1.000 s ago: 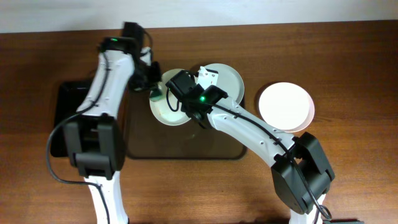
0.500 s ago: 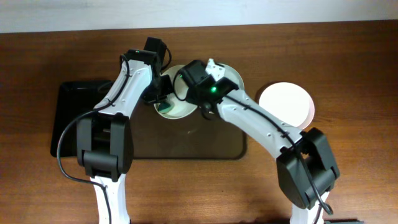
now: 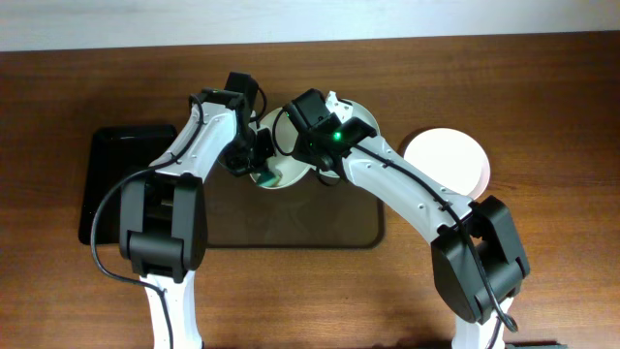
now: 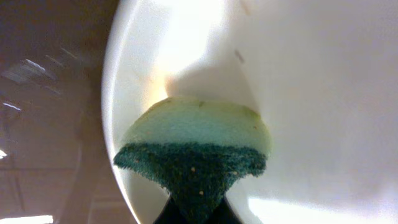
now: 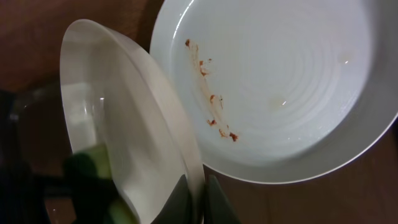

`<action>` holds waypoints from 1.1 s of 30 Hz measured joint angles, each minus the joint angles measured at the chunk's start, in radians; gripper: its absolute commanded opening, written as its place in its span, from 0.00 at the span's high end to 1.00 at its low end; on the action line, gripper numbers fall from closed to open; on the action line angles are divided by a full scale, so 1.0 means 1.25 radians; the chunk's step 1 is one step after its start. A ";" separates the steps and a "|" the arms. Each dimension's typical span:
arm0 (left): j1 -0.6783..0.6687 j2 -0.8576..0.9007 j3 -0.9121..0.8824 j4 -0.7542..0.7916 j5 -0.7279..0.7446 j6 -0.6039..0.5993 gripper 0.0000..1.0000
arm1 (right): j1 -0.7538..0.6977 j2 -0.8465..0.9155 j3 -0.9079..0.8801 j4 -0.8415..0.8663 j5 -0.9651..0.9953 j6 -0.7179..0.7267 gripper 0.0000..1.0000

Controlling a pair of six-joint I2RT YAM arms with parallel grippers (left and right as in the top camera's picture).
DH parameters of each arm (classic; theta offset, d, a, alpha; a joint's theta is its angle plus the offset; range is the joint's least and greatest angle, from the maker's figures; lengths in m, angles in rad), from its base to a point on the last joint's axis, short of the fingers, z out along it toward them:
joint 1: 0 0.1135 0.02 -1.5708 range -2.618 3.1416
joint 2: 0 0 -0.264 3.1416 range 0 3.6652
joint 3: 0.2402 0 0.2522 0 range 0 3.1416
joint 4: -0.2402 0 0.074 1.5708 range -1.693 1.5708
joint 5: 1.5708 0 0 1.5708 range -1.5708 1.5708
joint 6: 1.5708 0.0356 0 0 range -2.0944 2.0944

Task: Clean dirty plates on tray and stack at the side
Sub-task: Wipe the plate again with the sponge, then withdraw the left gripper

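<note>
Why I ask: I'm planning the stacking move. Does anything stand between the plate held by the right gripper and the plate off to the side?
Yes. The sponge in the left gripper presses against the held plate, and the smeared plate lies beside it, toward the side plate. Beyond that, nothing visible.

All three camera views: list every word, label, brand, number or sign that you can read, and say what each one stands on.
No text can be read in any view.
The tilted plate, smeared plate, side plate, sponge, brown tray and black tray bear no print.
The only mark is a green light on the right arm; it is not a word or number.
</note>
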 measured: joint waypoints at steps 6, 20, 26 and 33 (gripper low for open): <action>0.000 0.000 0.000 -0.027 0.056 0.060 1.00 | 0.000 0.000 -0.002 -0.002 0.000 -0.006 0.96; -0.019 0.000 0.000 0.146 -0.296 0.040 1.00 | 0.004 0.000 -0.002 -0.003 -0.037 0.006 0.96; -0.016 0.000 0.042 0.148 -0.388 0.039 1.00 | 0.004 0.000 -0.002 -0.042 -0.035 0.008 0.96; 0.005 -0.022 0.158 0.085 -0.423 0.039 1.00 | 0.004 0.000 -0.002 -0.068 -0.031 -0.031 0.96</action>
